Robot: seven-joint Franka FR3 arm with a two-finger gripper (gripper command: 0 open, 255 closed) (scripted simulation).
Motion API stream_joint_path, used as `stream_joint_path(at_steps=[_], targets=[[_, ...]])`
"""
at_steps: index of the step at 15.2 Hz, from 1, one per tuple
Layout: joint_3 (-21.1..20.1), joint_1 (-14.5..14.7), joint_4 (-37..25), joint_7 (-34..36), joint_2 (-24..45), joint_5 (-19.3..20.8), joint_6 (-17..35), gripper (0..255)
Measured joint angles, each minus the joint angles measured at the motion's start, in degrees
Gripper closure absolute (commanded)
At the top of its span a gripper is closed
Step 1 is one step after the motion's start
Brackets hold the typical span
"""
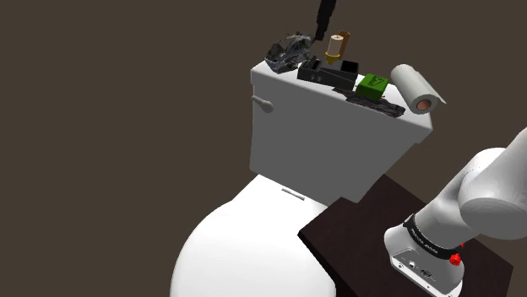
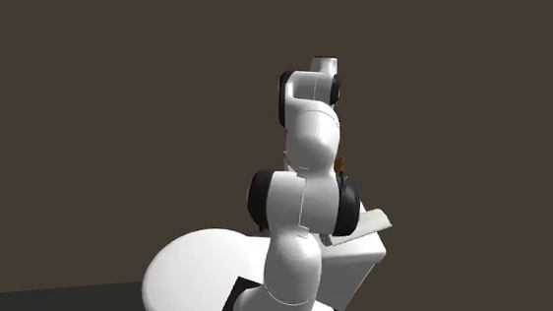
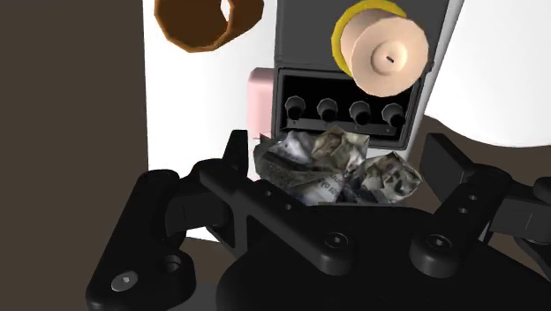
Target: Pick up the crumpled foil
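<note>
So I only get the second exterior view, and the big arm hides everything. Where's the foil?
Observer: The foil sits on the toilet tank, at the end toward the shoulder view's left.
Operator: Are the jaws near it?
Observer: Yes, the wrist view shows them open, one on each side of it.
Operator: What's beside it?
Observer: A black box and a tan-capped bottle.

The arm point(image 2: 300, 230) has smooth, rounded white shells; the joints point(image 2: 260, 200) between them are dark; near the base a black ring point(image 1: 429, 238) carries pale lettering (too small to read) and a red mark point(image 1: 457, 258); the gripper point(image 3: 344, 159) is all black, with round screws point(image 3: 334, 238) in its body.
</note>
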State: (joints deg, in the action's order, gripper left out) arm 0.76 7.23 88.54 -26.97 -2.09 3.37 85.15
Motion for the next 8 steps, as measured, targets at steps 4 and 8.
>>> stream_joint_path(at_steps=[4, 8], targets=[[-1.0, 1.0, -10.6, -2.9, 8.5, 1.1, -2.7, 0], [-1.0, 1.0, -7.7, -3.1, 8.3, 1.3, -0.1, 0]])
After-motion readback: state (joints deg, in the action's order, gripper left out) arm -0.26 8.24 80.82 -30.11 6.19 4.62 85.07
